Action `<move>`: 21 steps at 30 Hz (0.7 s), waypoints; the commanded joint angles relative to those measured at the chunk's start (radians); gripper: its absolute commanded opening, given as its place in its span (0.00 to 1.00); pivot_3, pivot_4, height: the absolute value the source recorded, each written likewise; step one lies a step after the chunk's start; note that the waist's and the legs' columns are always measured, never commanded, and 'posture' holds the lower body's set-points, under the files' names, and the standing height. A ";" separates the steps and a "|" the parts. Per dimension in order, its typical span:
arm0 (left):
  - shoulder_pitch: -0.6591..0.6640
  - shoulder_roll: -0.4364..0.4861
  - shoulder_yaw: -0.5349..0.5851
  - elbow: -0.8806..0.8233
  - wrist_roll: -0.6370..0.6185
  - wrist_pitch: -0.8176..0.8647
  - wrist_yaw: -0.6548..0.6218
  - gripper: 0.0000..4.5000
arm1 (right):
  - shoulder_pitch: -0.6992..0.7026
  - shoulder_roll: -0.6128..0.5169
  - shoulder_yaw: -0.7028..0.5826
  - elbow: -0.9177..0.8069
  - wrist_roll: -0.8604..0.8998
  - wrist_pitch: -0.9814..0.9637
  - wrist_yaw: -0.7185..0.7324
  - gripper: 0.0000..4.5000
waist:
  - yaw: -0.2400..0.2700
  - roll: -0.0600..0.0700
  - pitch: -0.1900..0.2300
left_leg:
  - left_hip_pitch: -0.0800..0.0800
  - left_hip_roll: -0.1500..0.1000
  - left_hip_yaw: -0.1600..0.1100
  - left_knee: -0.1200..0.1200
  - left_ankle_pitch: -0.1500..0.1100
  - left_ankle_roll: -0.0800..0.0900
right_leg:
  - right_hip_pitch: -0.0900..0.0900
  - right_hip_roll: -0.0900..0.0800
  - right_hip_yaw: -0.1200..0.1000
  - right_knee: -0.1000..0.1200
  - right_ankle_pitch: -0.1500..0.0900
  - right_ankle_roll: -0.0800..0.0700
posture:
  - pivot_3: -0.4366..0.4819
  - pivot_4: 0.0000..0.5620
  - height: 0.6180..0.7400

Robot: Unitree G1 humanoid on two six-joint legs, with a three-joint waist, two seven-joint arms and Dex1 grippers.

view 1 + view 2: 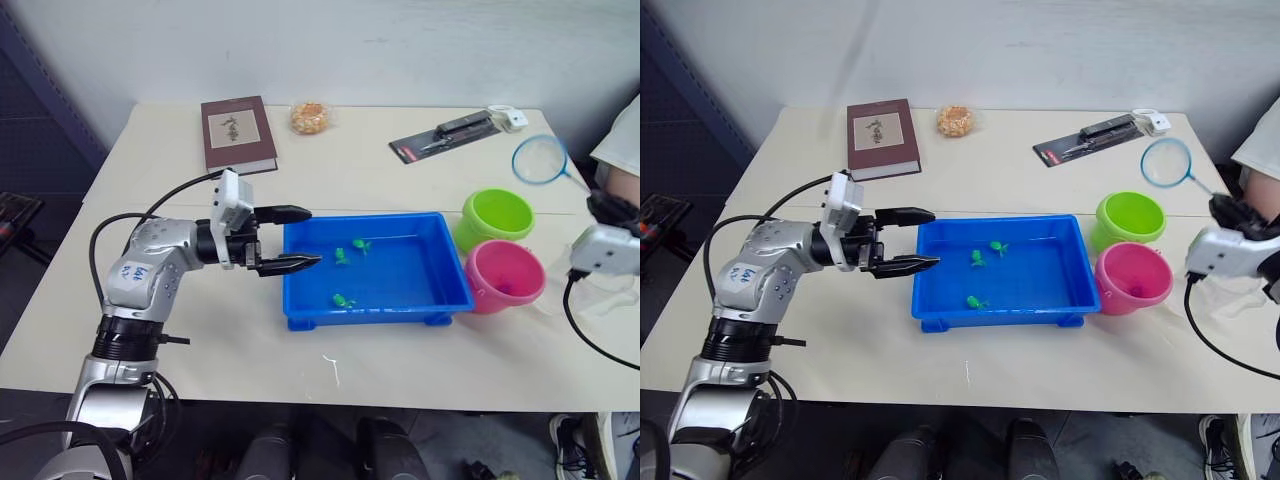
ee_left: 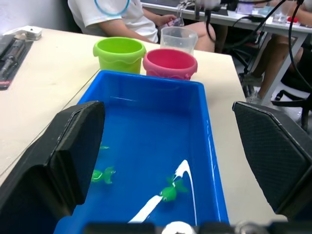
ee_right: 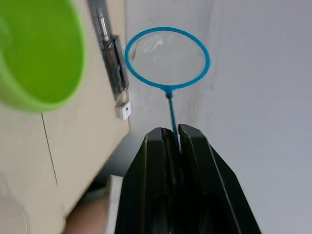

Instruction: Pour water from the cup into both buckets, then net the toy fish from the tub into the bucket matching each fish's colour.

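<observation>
Right gripper [image 3: 174, 139] clamped on net [image 1: 1167, 162] handle, right of frame; left gripper [image 1: 290, 238] spread wide (empty) beside tub [image 1: 372, 312], center.

Silver metal left arm [image 1: 150, 265] with a blue-marked white label, black cable, white wrist camera block, black two-fingered left gripper [image 1: 290, 240].
</observation>
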 commanded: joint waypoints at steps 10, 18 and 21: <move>0.111 0.152 0.057 -0.002 0.020 -0.120 -0.128 1.00 | 0.086 -0.037 0.078 -0.567 0.559 0.573 0.641 0.00 | 0.025 0.000 0.000 | -0.002 -0.001 -0.003 0.004 -0.001 0.002 | 0.001 -0.002 -0.002 0.000 0.000 0.000 | 0.48 0.27 0.99; 0.169 0.170 0.056 -0.055 0.027 -0.115 -0.094 1.00 | 0.019 -0.009 0.193 -0.570 0.510 0.832 0.680 0.00 | 0.033 0.000 0.000 | -0.003 -0.001 -0.003 0.005 -0.002 0.002 | 0.000 -0.003 -0.002 0.000 0.000 0.000 | 0.48 0.27 0.99; 0.167 0.166 0.052 -0.070 0.023 -0.094 -0.079 1.00 | -0.059 0.046 0.239 -0.538 0.510 0.955 0.660 0.00 | 0.032 0.000 0.000 | -0.003 -0.001 -0.003 0.005 -0.002 0.002 | 0.000 -0.003 -0.002 0.000 0.000 0.000 | 0.48 0.27 0.99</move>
